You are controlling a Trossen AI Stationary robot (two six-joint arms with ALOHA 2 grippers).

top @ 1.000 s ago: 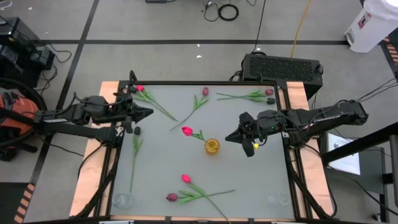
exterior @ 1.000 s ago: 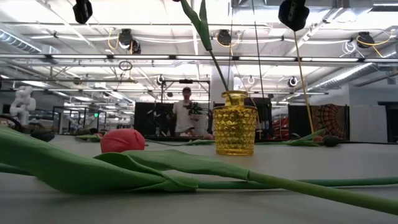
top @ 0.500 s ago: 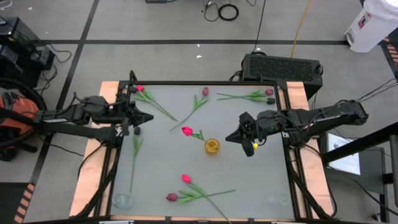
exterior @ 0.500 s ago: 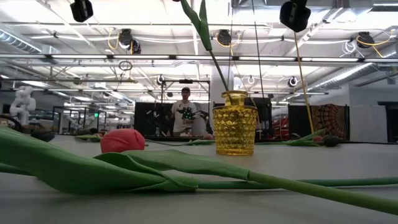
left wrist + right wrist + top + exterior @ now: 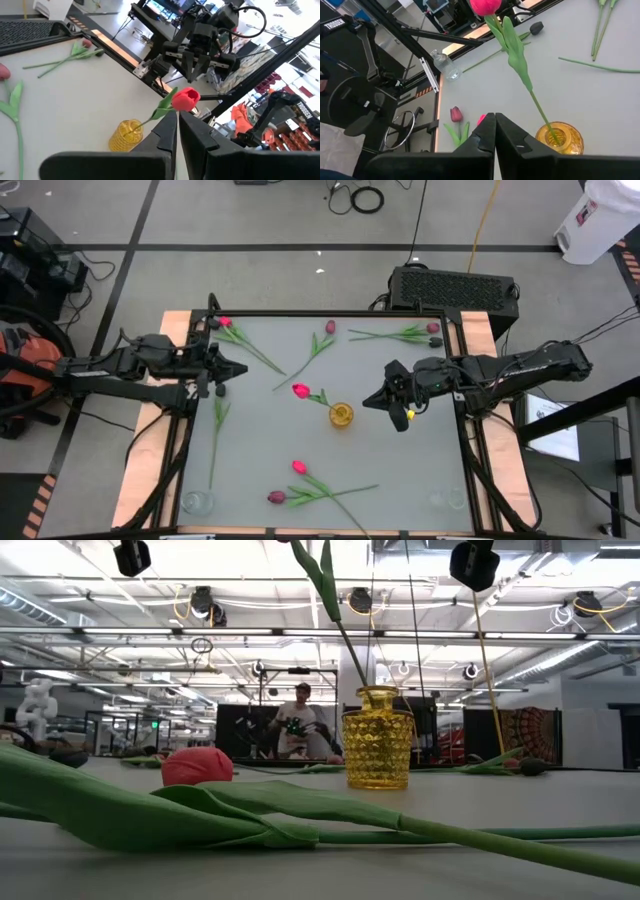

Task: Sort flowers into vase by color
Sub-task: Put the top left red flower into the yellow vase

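- Nine artificial tulips with thin green stems show from above. One red-headed tulip (image 5: 300, 390) stands in the small yellow glass vase (image 5: 341, 416) near the middle of the grey tabletop (image 5: 400, 460); eight lie flat.
- Lying flowers:
  - a pink and a near-black tulip (image 5: 225, 322) at the far left corner
  - one maroon tulip (image 5: 330, 327) at the far middle
  - two tulips (image 5: 433, 328) at the far right
  - one near-black tulip (image 5: 220, 390) by the left edge
  - a pink and a maroon pair (image 5: 298, 467) at the near edge
- Three vases: the yellow one and two clear glass vases, one at the near left corner (image 5: 197, 502) and one at the near right (image 5: 447, 500).
- Our left gripper (image 5: 238, 366) hovers between the pink and near-black tulips, its fingers almost pressed together on nothing. Our right gripper (image 5: 368, 401) waits just beside the yellow vase, fingers pressed together and empty.
- We judge the step to be picking the next flower. We should spread the left fingers first, then come down across one stem where it lies apart from its leaves.
- We should pinch low on the stem so the cut end can lead into a vase mouth.
- We should match head colour to vase before lifting. The thin stems will flex, so we carry slowly.
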